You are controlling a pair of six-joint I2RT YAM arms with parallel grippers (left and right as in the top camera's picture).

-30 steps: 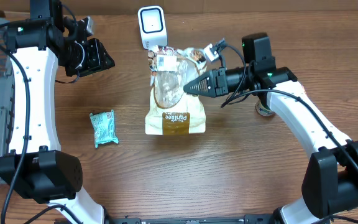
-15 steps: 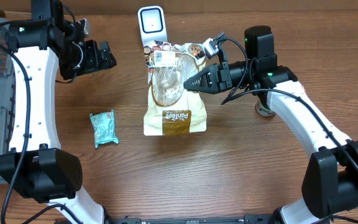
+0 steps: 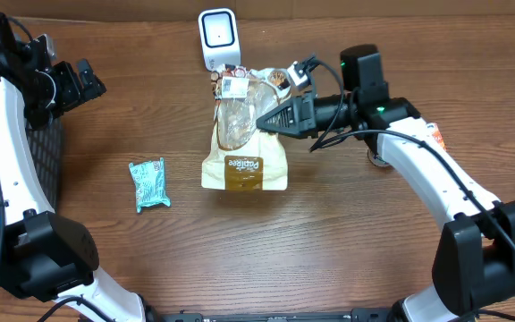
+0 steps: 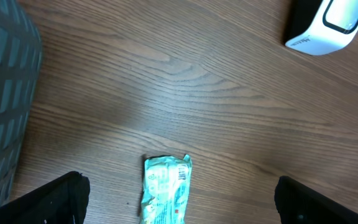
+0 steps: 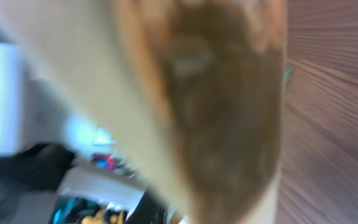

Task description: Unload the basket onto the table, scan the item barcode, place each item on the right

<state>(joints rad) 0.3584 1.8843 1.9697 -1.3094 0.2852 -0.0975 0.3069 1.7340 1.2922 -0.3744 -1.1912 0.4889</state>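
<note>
Gripping the clear and brown plastic bread bag (image 3: 244,143) with the right hand (image 3: 262,123), clamped together on its film. Held up in the air above the wooden counter (image 3: 329,233), label end just beside the white boxy barcode scanner (image 3: 217,38). Hovering far left with the left hand (image 3: 88,79), fingers wide apart, well away from the small green snack packet (image 3: 150,183).

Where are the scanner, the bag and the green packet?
scanner (image 3: 217,32): overhead view, on its white front face.
bag (image 3: 244,166): overhead view, on the brown label at its lower end.
packet (image 4: 165,188): left wrist view, on the middle of the wrapper.
</note>
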